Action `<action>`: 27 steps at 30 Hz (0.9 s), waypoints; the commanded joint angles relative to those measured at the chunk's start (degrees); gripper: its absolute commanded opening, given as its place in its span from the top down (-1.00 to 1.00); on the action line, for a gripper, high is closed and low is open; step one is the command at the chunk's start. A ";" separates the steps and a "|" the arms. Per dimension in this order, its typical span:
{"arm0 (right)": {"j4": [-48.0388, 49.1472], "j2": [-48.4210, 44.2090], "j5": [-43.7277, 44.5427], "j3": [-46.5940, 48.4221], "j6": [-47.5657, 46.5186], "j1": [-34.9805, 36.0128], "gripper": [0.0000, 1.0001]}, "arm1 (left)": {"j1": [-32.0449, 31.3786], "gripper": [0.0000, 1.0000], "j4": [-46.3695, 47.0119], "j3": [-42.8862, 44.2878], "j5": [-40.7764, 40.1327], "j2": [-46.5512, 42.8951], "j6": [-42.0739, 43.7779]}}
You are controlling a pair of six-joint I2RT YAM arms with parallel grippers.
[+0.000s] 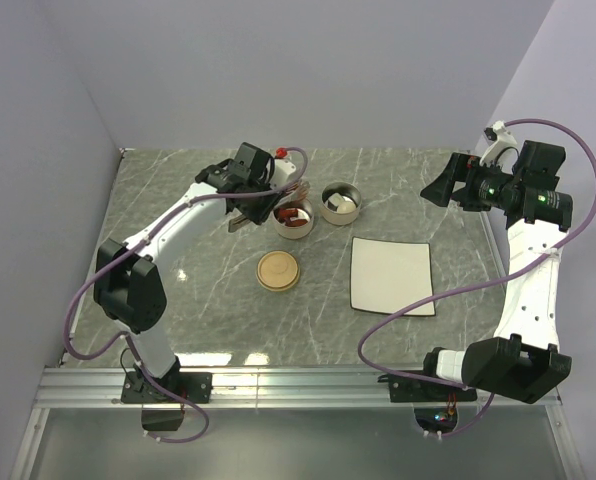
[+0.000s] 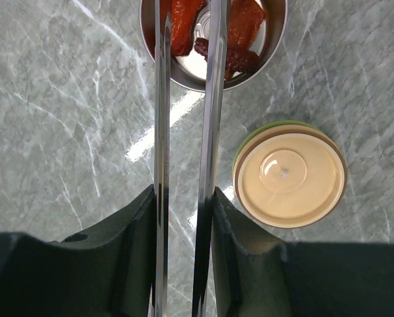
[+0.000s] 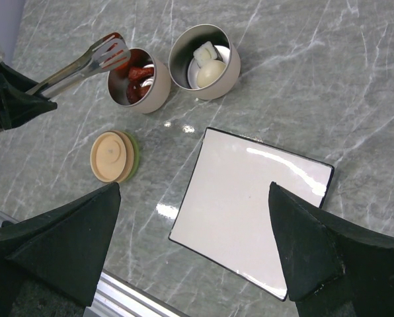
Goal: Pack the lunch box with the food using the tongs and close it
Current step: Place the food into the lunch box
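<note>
Left claw (image 2: pixel 184 205): pinching both arms of the long slim silver metal tongs (image 2: pixel 212 99).
Left wrist view: the tong arms reach over the round metal tin (image 2: pixel 276 46) of red curved bits (image 2: pixel 184 26); the tan round lid (image 2: pixel 289 175) lies just beside it.
Right wrist view: second tin (image 3: pixel 227 76) holds the white egg-like ball (image 3: pixel 210 72); right claw (image 3: pixel 194 188) is spread wide above the white square plate (image 3: pixel 250 205).
Room: the plate lies apart from both tins; bare grey marble surface (image 1: pixel 178 200) on the left.
</note>
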 commanded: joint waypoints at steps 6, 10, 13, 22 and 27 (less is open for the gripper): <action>-0.48 0.09 -0.06 1.83 -0.53 -0.44 -0.99 | 0.55 0.58 4.65 -2.97 2.28 0.23 -1.00; -0.75 -0.09 0.12 2.01 -0.62 -0.35 -0.99 | 0.64 0.56 5.00 -3.77 2.10 0.32 -1.44; -0.66 -0.09 -0.05 2.00 -0.53 -0.44 -0.99 | 0.73 0.54 4.74 -3.77 1.58 0.41 -1.53; -0.66 -0.52 -0.23 1.74 -0.71 -0.35 -0.99 | 0.82 0.07 3.77 -3.33 1.14 0.06 -2.05; -0.66 -0.44 -0.32 1.83 -0.79 -0.44 -0.99 | 0.99 0.02 3.25 -1.84 1.84 -0.82 -2.32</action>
